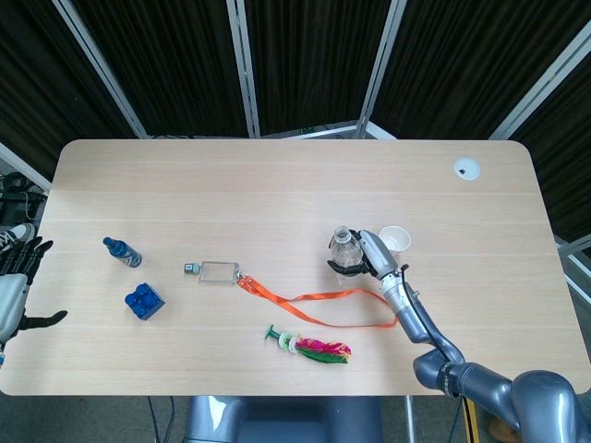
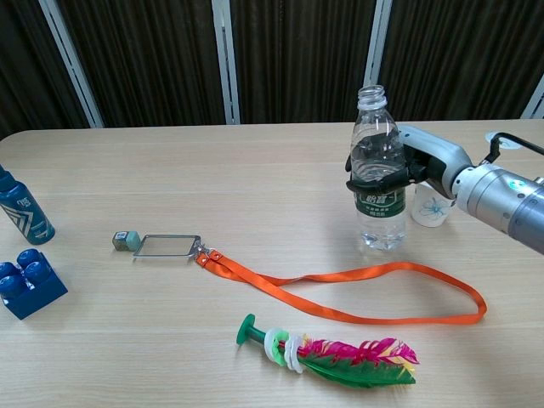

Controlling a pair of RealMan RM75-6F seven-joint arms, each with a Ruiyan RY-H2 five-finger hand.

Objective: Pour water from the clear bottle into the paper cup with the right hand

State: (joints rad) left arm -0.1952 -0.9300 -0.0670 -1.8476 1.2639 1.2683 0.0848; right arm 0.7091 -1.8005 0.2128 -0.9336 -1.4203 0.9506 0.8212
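The clear bottle (image 2: 379,183) stands upright and uncapped with a green label, its base at or just above the table; in the head view the clear bottle (image 1: 344,253) is right of centre. My right hand (image 2: 406,168) grips it around the middle from the right; the same right hand (image 1: 367,256) shows in the head view. The paper cup (image 2: 432,205) with a blue flower print stands upright just right of the bottle, partly behind my hand; the paper cup (image 1: 394,239) looks empty from above. My left hand (image 1: 17,277) hangs open off the table's left edge.
An orange lanyard (image 2: 357,292) with a metal badge frame (image 2: 167,245) lies in front of the bottle. A feathered shuttlecock toy (image 2: 340,350) lies near the front edge. At the left are a small blue bottle (image 2: 22,208) and a blue brick (image 2: 29,283).
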